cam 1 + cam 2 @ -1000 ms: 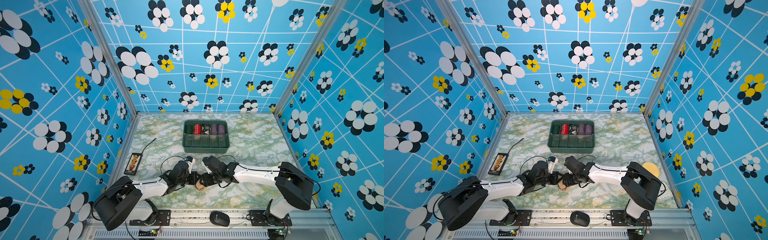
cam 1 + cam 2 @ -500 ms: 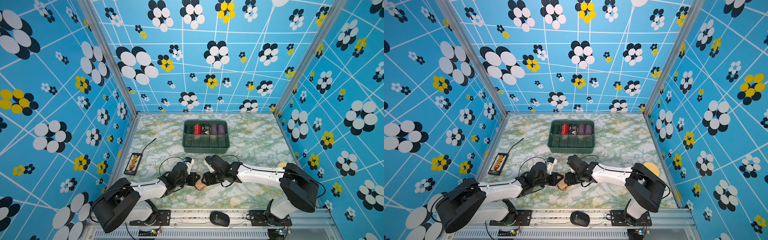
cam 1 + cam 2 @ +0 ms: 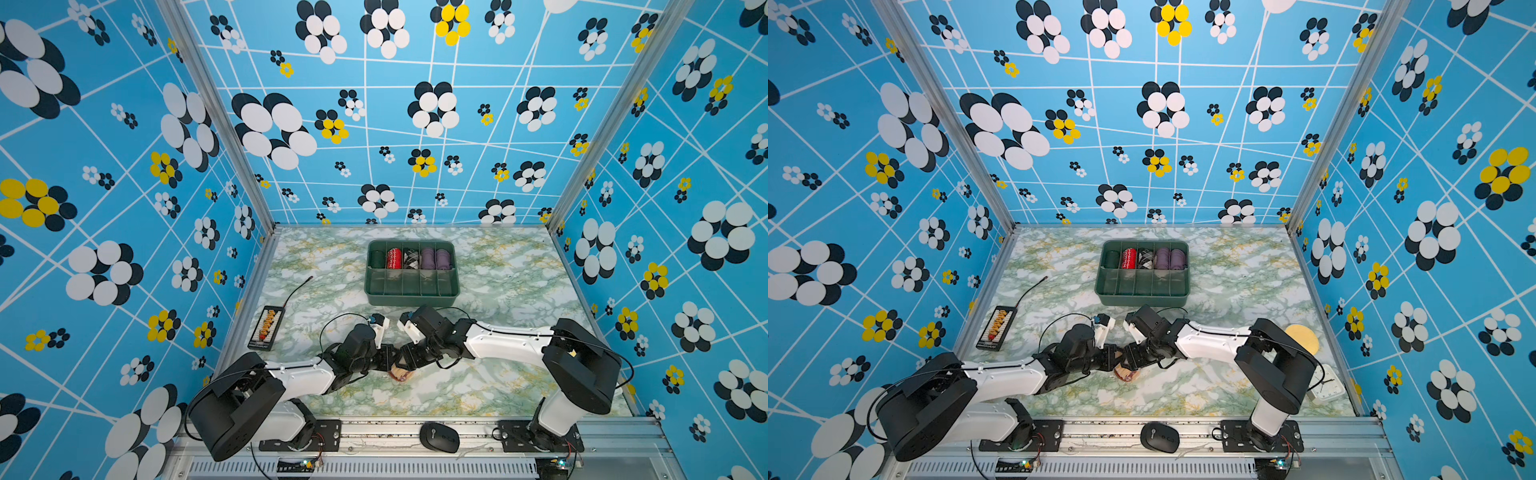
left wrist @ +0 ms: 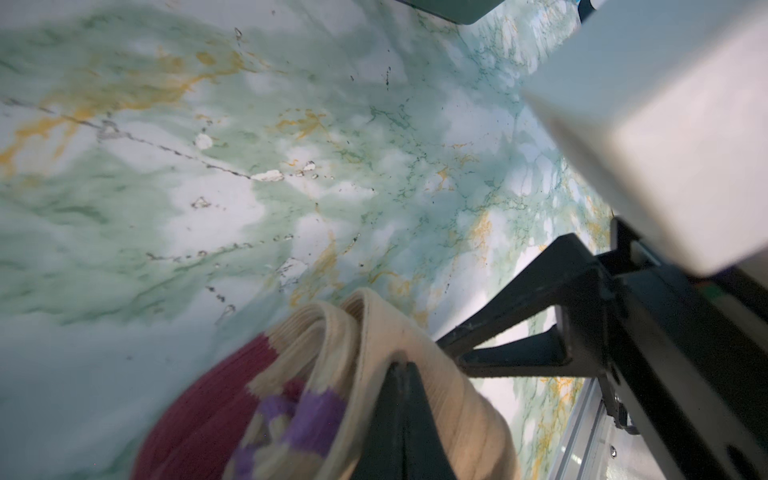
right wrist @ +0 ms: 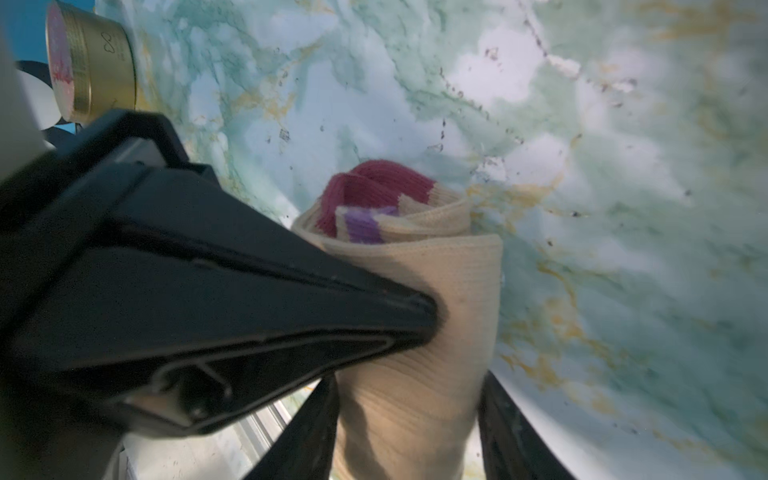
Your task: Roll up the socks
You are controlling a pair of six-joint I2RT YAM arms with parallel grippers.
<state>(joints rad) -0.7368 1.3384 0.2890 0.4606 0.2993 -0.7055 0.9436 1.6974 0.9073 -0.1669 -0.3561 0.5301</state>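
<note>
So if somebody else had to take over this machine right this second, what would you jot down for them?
Left gripper: shut, its closed tip pressed into the side of the socks; whether it pinches a layer is unclear.
Right gripper: about half open around the socks, a finger on each side of the bundle.
Socks: at the front middle of the table, on the near side of the green tray.
Done: rolled into a tan bundle, maroon and purple showing at one end.
To do: likely secure the roll, then release.
</note>
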